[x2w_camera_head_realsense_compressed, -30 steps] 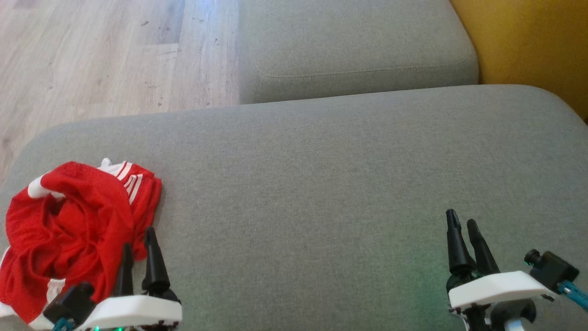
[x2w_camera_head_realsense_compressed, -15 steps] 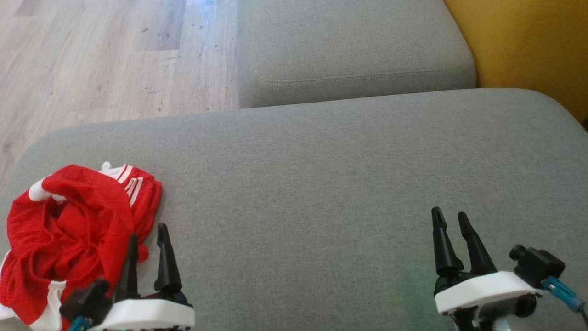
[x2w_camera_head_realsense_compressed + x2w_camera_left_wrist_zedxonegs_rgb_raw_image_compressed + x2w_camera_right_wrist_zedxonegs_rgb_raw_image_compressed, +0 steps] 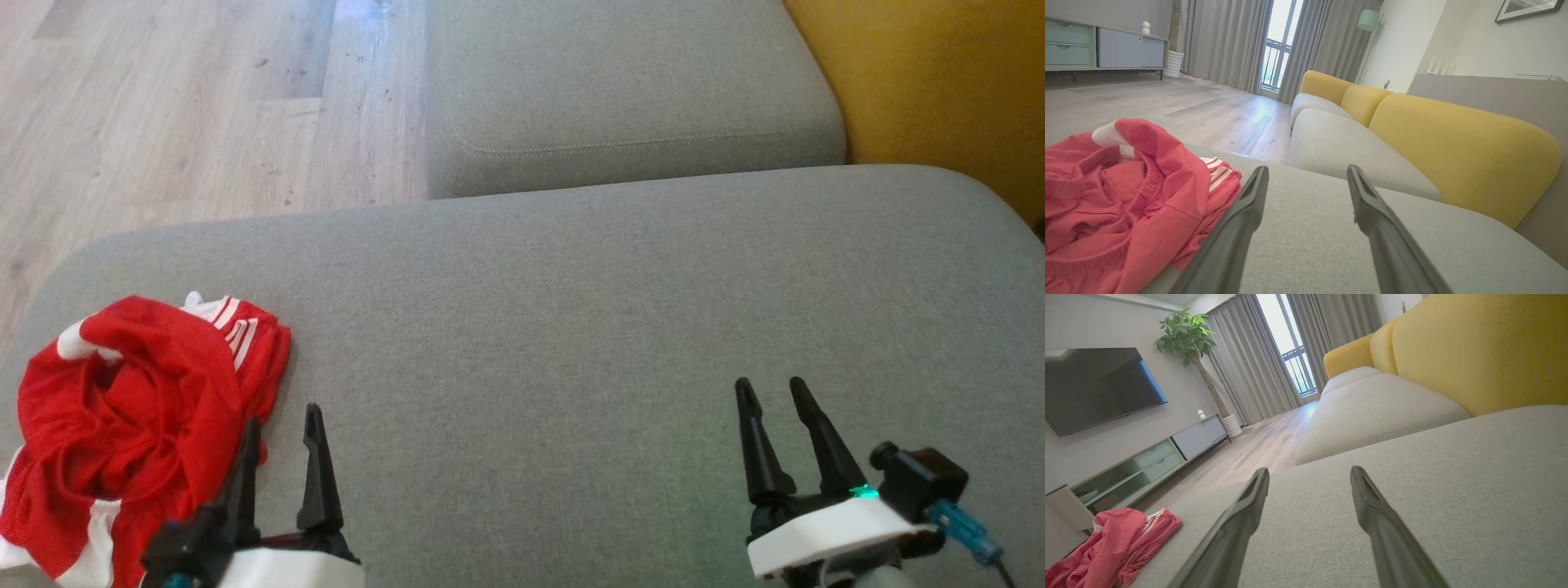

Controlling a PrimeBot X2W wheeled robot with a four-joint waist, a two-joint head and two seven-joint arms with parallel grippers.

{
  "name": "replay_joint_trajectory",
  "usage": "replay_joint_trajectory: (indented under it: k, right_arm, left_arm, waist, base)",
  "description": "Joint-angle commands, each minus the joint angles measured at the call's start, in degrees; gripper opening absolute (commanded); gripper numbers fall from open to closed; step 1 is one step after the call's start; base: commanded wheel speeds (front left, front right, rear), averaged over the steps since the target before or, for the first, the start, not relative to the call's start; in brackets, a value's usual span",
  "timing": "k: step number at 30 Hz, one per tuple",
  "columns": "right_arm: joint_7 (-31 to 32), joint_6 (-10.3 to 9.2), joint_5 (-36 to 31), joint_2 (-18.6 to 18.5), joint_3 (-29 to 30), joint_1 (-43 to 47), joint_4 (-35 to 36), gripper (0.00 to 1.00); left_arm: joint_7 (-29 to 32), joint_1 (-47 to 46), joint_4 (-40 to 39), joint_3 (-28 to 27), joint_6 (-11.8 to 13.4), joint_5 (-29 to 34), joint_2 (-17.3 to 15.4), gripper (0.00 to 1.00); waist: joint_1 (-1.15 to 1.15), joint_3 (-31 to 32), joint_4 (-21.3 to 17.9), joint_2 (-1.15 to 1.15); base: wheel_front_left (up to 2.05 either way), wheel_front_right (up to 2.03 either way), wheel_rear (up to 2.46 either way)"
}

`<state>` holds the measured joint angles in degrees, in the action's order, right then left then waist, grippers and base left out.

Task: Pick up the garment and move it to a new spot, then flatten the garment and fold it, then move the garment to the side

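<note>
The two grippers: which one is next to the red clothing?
The left gripper, beside the red garment; the right gripper sits far across the cushion.

Left end effector (image 3: 282,414) spread, right (image 3: 769,381) spread

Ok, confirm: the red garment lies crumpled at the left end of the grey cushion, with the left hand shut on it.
Not shut. The red garment lies crumpled at the left end of the grey cushion, but the left hand is open beside it, holding nothing; the left wrist view shows this.
</note>
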<state>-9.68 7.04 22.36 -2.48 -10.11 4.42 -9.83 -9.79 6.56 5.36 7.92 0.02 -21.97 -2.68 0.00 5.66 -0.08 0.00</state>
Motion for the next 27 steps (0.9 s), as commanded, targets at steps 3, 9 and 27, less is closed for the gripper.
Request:
replay_joint_trajectory:
  k: [3, 9, 27]
  right_arm:
    - [-1.38, 0.37, -3.12, -0.36, -1.78, -1.25, 2.55, 1.00]
    - [-2.39, 0.39, -6.15, -0.37, -1.46, -0.77, 2.68, 1.00]
    - [-5.27, 0.45, -15.73, -0.40, -1.29, 0.44, 3.60, 1.00]
  left_arm:
    - [-1.29, -1.66, -1.85, -0.82, 0.47, 2.89, -0.28, 1.00]
    - [-2.30, -1.16, -0.42, -1.22, 0.89, 6.13, -0.22, 1.00]
    - [-5.16, -0.29, 0.45, -0.75, 0.72, 17.08, -0.21, 1.00]
  waist:
    - [0.00, 0.23, -0.04, 0.00]
    - [0.00, 0.66, -0.07, 0.00]
    - [0.00, 1.46, -0.05, 0.00]
  base:
    - [0.00, 0.00, 0.00]
    - [0.00, 0.00, 0.00]
    - [0.00, 0.00, 0.00]
